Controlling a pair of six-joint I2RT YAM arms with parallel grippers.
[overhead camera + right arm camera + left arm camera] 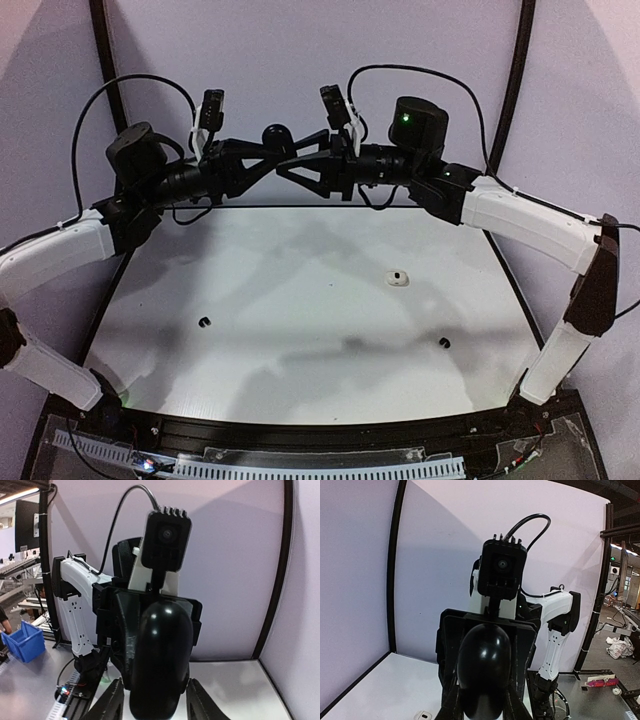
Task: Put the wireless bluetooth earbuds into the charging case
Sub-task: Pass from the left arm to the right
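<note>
A glossy black oval charging case [275, 134] is held high above the table's far edge, where my two grippers meet. My left gripper [288, 152] is shut on the case [484, 670], with both fingers pressed to its sides. My right gripper [290, 172] faces it from the other side. Its jaws flank the same case [161, 660] with a thin gap showing on the left side. Two tiny black earbuds lie on the white table, one at left [205, 322] and one at right [444, 342]. The white earbuds are not visible.
A small white rounded piece with a dark spot [398, 277] lies right of centre on the table; it also shows in the left wrist view [423, 715]. A black rail runs along the table's near edge [300, 440]. Purple walls close in behind.
</note>
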